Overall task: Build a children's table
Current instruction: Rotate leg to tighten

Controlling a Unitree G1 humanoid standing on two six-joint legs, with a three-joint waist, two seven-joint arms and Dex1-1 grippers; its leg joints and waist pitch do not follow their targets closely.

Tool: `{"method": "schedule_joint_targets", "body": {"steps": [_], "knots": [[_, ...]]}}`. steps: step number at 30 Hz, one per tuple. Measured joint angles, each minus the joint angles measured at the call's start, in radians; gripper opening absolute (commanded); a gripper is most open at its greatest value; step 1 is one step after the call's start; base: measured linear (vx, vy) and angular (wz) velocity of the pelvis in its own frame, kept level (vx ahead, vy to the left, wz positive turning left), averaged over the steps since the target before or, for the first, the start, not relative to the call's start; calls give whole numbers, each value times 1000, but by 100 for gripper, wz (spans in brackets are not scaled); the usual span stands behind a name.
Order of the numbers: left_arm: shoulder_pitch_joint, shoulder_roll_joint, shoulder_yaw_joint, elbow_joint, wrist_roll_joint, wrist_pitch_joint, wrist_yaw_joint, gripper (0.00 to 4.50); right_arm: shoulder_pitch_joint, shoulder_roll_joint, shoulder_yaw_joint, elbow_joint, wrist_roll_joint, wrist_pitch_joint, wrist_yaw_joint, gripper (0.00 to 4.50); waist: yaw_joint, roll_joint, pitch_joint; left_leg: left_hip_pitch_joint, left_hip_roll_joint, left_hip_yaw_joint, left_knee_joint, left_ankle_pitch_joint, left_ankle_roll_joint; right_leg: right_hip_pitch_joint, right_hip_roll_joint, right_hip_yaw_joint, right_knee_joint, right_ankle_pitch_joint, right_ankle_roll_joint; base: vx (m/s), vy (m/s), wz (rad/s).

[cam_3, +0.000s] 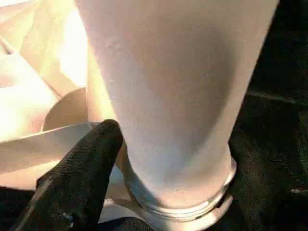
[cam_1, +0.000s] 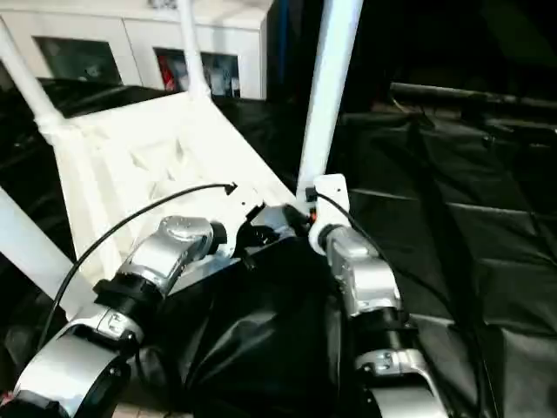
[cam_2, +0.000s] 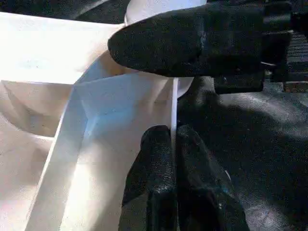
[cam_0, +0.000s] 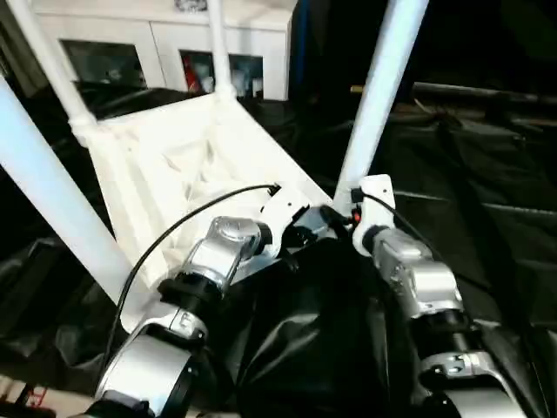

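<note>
White ribbed table top (cam_0: pixel 200 157) lies tilted, four legs (cam_0: pixel 379 96) up.

Black plastic sheeting (cam_0: pixel 487 218), wrinkled and glossy, spread across the whole work surface and bunched into folds at its near edge. White cabinets (cam_0: pixel 165 39) with glass doors along the far edge, something red (cam_0: pixel 193 74) behind one pane. Dark bar (cam_1: pixel 470 94) lying across the sheeting toward the far right corner.
</note>
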Motion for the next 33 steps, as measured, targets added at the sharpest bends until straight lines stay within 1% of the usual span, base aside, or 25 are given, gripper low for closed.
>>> {"method": "schedule_joint_targets", "body": {"steps": [3, 4, 6, 9, 11, 15, 17, 18, 20, 21, 23, 24, 27, 28, 30, 33], "knots": [[13, 20, -8, -19, 0, -8, -34, 0, 20, -52, 53, -26, -15, -4, 81, 392, 3, 0, 0, 1, 1, 0, -4, 0, 0, 0, 1, -1, 1, 0, 0, 0, 0, 0], [21, 28, -10, -30, 0, -10, -49, 0, 26, -63, 61, -34, -16, -4, 111, 392, 4, 0, 0, 2, 1, 0, -5, 0, 0, 0, 1, -1, 1, 0, 0, 0, 0, 0], [39, 53, -20, -55, -1, -19, -102, 0, 49, -113, 95, -68, -14, -4, 194, 392, 13, 0, 0, 3, 2, 0, -6, 0, 0, 0, 2, -2, 1, 0, 1, 0, 0, 0], [61, 84, -38, -89, -2, -34, -173, 0, 68, -158, 124, -102, -11, -1, 288, 392, 20, 0, 0, 3, 3, 0, -6, 0, 0, 0, 2, -2, 1, 0, 1, 0, 0, 0], [82, 110, -50, -123, -7, -47, -230, 0, 90, -208, 147, -140, 8, -1, 376, 392, 27, 0, 0, 3, 3, 1, -5, 0, 0, 1, 2, -1, 1, 0, 1, 0, 0, 0], [118, 168, -61, -179, -31, -57, -331, 0, 112, -276, 186, -193, 34, -1, 510, 392, 38, 1, 0, 2, 2, 2, -4, 0, 0, 1, 1, 1, 1, 0, 1, 0, 0, 0], [131, 185, -61, -202, -40, -57, -363, 0, 113, -296, 196, -205, 50, 0, 559, 392, 45, 0, 0, 2, 2, 2, -4, 0, 0, 1, 1, 1, 1, 0, 1, 0, 0, 0], [134, 187, -61, -207, -40, -57, -371, 0, 116, -303, 199, -209, 53, 0, 573, 377, 47, 0, 0, 2, 2, 2, -3, 0, 0, 1, 1, 1, 1, -1, 1, 0, 0, 0], [141, 195, -67, -216, -41, -57, -387, 0, 126, -311, 203, -220, 55, 0, 594, 360, 49, 0, 0, 1, 2, 3, -3, 0, 0, 1, 1, 1, 1, -1, 1, 0, 0, 0], [143, 198, -68, -217, -41, -57, -396, 0, 129, -312, 203, -221, 55, 1, 599, 356, 49, 0, 0, 1, 2, 3, -3, 0, 0, 1, 1, 1, 1, -1, 1, 0, 0, 0], [144, 203, -68, -217, -41, -57, -406, 0, 130, -312, 203, -222, 56, 4, 608, 330, 49, 0, 0, 1, 2, 3, -2, 0, 0, 1, 1, 1, 1, -1, 1, 0, 0, 0], [144, 204, -68, -218, -41, -57, -407, 0, 131, -313, 203, -224, 58, 7, 610, 330, 49, 0, 0, 1, 2, 3, -2, 0, 0, 1, 1, 1, 1, -1, 1, 0, 0, 0], [156, 211, -69, -236, -41, -56, -421, 0, 141, -316, 203, -241, 64, 19, 614, 304, 50, 0, 0, 1, 2, 2, -2, 0, 0, 2, 1, 1, 2, -1, 1, 0, 0, 0], [157, 212, -70, -236, -41, -56, -422, 0, 143, -315, 203, -242, 65, 21, 615, 304, 50, 0, 0, 1, 2, 2, -2, 0, 0, 1, 1, 1, 2, -1, 1, 0, 0, 0], [157, 213, -70, -236, -41, -56, -422, 0, 143, -314, 203, -242, 66, 23, 615, 281, 50, 0, 0, 1, 2, 2, -1, 0, 0, 2, 1, 1, 2, -1, 1, 0, 0, 0], [157, 212, -69, -234, -40, -48, -418, 0, 153, -294, 194, -243, 64, 24, 591, 279, 48, 0, 0, 1, 3, 2, -1, 0, 0, 2, 1, 1, 2, -1, 1, 0, 0, 0]]}}
